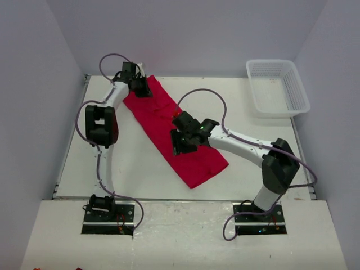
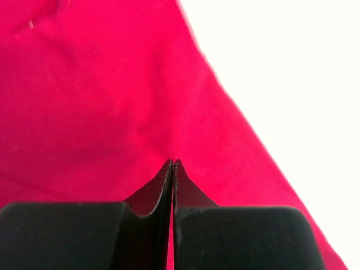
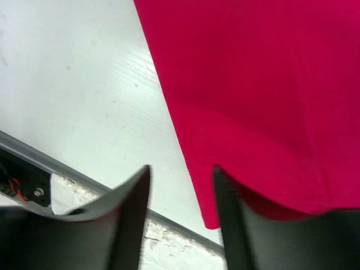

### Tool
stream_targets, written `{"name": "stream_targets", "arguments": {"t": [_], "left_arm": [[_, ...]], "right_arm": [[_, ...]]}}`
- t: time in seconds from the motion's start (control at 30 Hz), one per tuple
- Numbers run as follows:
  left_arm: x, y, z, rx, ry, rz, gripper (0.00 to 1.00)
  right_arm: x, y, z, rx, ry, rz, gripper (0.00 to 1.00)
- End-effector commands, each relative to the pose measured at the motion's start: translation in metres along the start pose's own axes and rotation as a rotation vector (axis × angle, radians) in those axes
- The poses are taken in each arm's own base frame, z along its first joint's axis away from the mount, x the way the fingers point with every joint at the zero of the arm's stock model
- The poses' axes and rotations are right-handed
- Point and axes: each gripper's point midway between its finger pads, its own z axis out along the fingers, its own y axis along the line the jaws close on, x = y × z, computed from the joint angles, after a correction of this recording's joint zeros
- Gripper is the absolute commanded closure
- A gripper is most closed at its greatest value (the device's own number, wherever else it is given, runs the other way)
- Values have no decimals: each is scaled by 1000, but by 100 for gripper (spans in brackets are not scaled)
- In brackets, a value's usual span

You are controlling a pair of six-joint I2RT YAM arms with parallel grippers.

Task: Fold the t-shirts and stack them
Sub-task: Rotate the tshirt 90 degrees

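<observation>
T-shirts: one, a red t-shirt (image 1: 157, 115) on the bench (image 1: 135, 166).
Baskets: one, a white mesh basket (image 1: 277, 87) at the bench's far right corner.
Arms: two, left arm (image 1: 101, 126) and right arm (image 1: 247, 145).
Claws: two, left claw (image 1: 142, 89) and right claw (image 1: 181, 145), two fingers each.
Cables: two, purple, left cable (image 1: 79, 121) and right cable (image 1: 211, 93).
Base plates: two, left base plate (image 1: 107, 216) and right base plate (image 1: 261, 222), at the near edge.

We see a t-shirt (image 1: 160, 121) of plain bright red. The table (image 1: 140, 163) is white, and its edge rail (image 1: 185, 198) is grey. The basket (image 1: 304, 93) is white with a mesh pattern. The left arm (image 1: 104, 163) and right arm (image 1: 239, 140) are white with black joints. The left gripper (image 2: 173, 163) and right gripper (image 3: 181, 169) are black. The cables (image 1: 209, 91) are purple.
</observation>
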Motion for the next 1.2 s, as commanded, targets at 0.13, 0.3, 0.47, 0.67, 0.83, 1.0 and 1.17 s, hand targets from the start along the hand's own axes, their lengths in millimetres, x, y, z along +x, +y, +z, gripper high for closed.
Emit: {"name": "stream_targets", "arguments": {"t": [0.13,0.3,0.47,0.67,0.83,1.0,1.17], "left_arm": [[-54,-75,-110,51,-191,81,99],[-7,-59,-87,-51,-82,53,100],[33,-22,-56,-195,-8,-5,100],[54,-10,-27,-206,40,-20,100],[62,-4,-4,-202,68,-15,100],[65,1,24,-176,93,-1,100],[64,-7,50,-111,105,18,100]], "right_arm": [[-35,-43,-56,149,-152,0,36],[-30,-98,-36,191,-114,153,100],[-22,-124,-12,216,-94,170,100],[-4,-139,22,213,-13,211,100],[21,-143,44,210,53,262,100],[46,-154,58,241,106,289,100],[64,-146,60,213,134,305,100]]}}
